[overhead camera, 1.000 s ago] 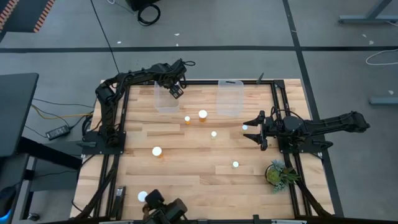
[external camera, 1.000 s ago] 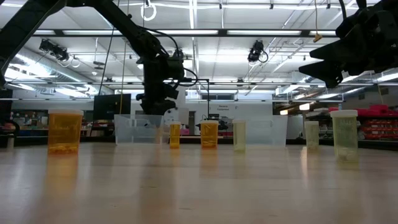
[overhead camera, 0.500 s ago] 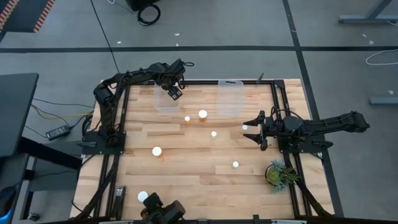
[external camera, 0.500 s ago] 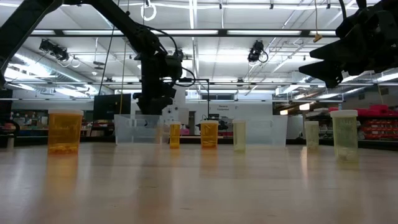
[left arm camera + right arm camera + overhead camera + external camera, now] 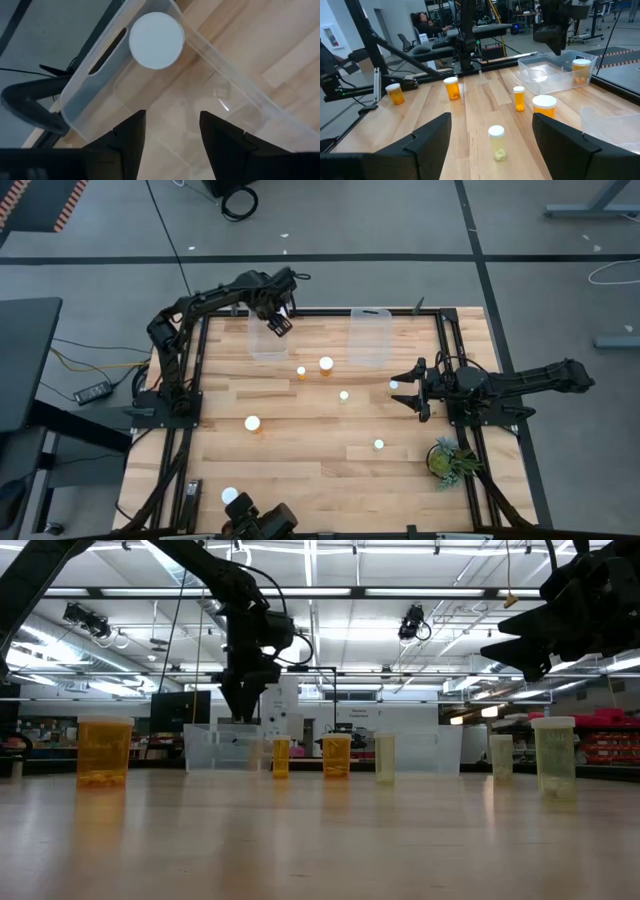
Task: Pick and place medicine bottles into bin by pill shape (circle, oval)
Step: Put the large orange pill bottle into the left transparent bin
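The wooden desk (image 5: 320, 450) fills the middle of the high view, with two clear bins along its upper edge: the left bin (image 5: 266, 340) at upper centre-left and the right bin (image 5: 369, 338) at upper centre. The left arm reaches in from the left side of the frame so that the left hand (image 5: 279, 326) hangs over the left bin; its fingers are spread with nothing between them. In the left wrist view one bottle in the bin (image 5: 156, 33) shows its white cap in a corner of that tub, so the hand's place above the bin suits a drop into it. The right arm lies along the right of the frame, and the right hand (image 5: 412, 385) waits with fingers parted, near a white-capped bottle (image 5: 395, 385) just beside it. The remaining medicine bottles (image 5: 326, 364) stand scattered and upright across the middle and lower desk, well apart, probably awaiting sorting. A small green plant (image 5: 447, 458) sits at lower right.
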Robot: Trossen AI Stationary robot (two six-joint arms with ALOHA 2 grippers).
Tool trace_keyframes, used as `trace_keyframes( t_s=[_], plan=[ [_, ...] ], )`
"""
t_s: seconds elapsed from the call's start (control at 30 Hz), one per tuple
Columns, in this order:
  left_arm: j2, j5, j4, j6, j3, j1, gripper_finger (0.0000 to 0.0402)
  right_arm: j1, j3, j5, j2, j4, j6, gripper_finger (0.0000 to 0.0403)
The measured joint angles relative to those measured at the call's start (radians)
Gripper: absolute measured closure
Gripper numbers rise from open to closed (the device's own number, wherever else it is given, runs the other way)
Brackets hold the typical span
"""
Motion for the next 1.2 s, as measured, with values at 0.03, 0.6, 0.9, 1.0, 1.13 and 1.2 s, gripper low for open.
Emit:
trace_keyframes(
  t_s=[0.03, 0.6, 0.9, 1.0, 1.13, 1.2],
  plan=[
    [0.0, 0.001, -0.015, -0.001, 0.014, 0.0, 0.0203, 0.0, 0.0, 0.0, 0.0, 0.0, 0.0, 0.0118],
    [0.0, 0.042, -0.256, -0.048, 0.286, -0.115, 0.0196, 0.0, 0.0, 0.0, 0.0, 0.0, 0.0, 0.0118],
    [-0.001, 0.06, -0.22, -0.053, 0.281, -0.189, 0.0189, 0.0, 0.0, 0.0, 0.0, 0.0, 0.0, 0.0118],
    [0.0, 0.06, -0.195, -0.054, 0.27, -0.204, 0.0181, 0.0, 0.0, 0.0, 0.0, 0.0, 0.0, 0.0118],
    [0.0, 0.059, -0.148, -0.059, 0.267, -0.218, 0.017, 0.0, 0.0, 0.0, 0.0, 0.0, 0.0, 0.0118],
    [0.0, 0.064, -0.12, -0.059, 0.267, -0.225, 0.0166, 0.0, 0.0, 0.0, 0.0, 0.0, 0.0, 0.0118]
  ],
)
